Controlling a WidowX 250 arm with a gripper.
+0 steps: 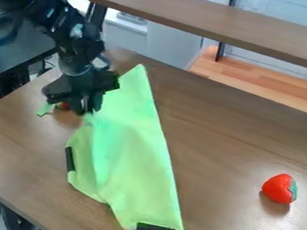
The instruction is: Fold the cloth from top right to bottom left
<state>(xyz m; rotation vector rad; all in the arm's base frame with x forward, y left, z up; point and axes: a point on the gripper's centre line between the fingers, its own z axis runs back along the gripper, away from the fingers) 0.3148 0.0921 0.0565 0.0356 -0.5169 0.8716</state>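
Observation:
The black gripper (86,108) hangs low over the left part of the table, shut on the upper left edge of the bright green cloth (136,165). From a point near the top centre, the cloth spreads down toward the bottom of the view. Its left side is raised and creased below the gripper, and dark strips mark its left edge and bottom edge. The arm and gripper hide part of the cloth's upper left side.
A red toy strawberry (279,188) with a green top lies at the right. Another red and green object (45,109) is partly hidden behind the gripper at the left. A raised brown shelf (214,23) crosses above the far side of the wooden table (226,141).

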